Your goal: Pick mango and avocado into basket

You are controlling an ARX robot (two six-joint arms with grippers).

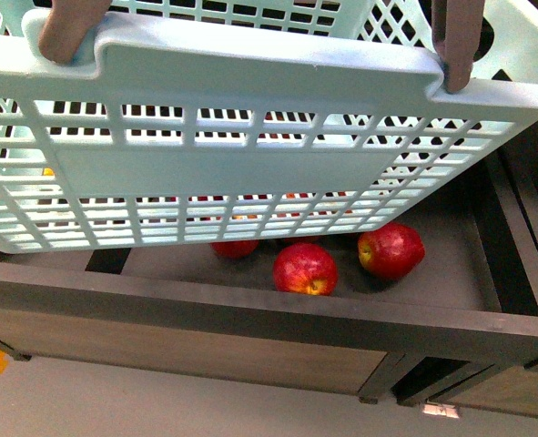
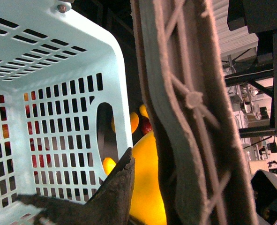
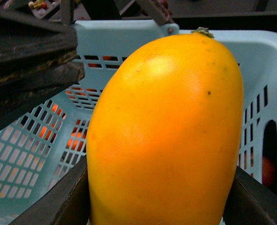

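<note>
The pale aqua basket (image 1: 250,109) hangs tilted and fills the upper front view, its brown handles (image 1: 64,32) at the top. In the left wrist view my left gripper (image 2: 161,201) is shut on a brown handle (image 2: 190,117), with the basket's slotted inside (image 2: 58,93) beside it. My right gripper (image 3: 161,206) is shut on the mango (image 3: 166,136), a smooth yellow-orange oval held upright between the two dark fingers (image 3: 58,201). The mango is over the basket's open inside (image 3: 30,159). The avocado is out of view.
Below the basket, red apples (image 1: 305,269) (image 1: 391,250) lie in a dark wooden bin (image 1: 250,314). Orange and red fruit show through the basket's slots (image 2: 133,122). Grey floor (image 1: 159,401) runs in front of the bin.
</note>
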